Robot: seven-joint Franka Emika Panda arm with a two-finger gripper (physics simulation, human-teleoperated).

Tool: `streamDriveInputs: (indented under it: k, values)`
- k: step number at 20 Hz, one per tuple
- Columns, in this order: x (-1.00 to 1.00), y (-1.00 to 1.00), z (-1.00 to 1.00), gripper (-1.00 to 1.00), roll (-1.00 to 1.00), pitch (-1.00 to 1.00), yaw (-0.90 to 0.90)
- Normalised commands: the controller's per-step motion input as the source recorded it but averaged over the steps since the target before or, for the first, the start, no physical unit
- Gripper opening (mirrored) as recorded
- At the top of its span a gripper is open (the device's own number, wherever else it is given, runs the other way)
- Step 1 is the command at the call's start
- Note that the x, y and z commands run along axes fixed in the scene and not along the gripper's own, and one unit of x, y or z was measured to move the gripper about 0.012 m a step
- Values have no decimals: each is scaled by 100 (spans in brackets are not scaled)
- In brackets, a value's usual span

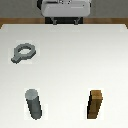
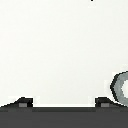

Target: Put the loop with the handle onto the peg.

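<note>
The loop with the handle (image 1: 23,52) is a flat grey ring with a short tab, lying on the white table (image 1: 70,65) at the exterior view's left. Its edge also shows in the wrist view (image 2: 121,87). The peg (image 1: 34,104), an upright grey cylinder, stands near the front at the exterior view's left, apart from the ring. My gripper (image 1: 65,20) hangs at the far edge of the table, well away from both. In the wrist view the gripper (image 2: 62,102) has its fingertips (image 2: 22,101) wide apart with nothing between them.
A brown square wooden block (image 1: 96,105) stands upright near the front at the exterior view's right, level with the peg.
</note>
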Motion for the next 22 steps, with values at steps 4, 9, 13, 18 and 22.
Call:
streamDriveInputs:
  k: [4,9,13,18,22]
  values:
    - [0,-75,0,100,0,0,0]
    - [0,-100,0,100,0,0,0]
    - [0,-100,0,100,0,0,0]
    - [0,-100,0,100,0,0,0]
    - [25,0,0,100,0,0,0]
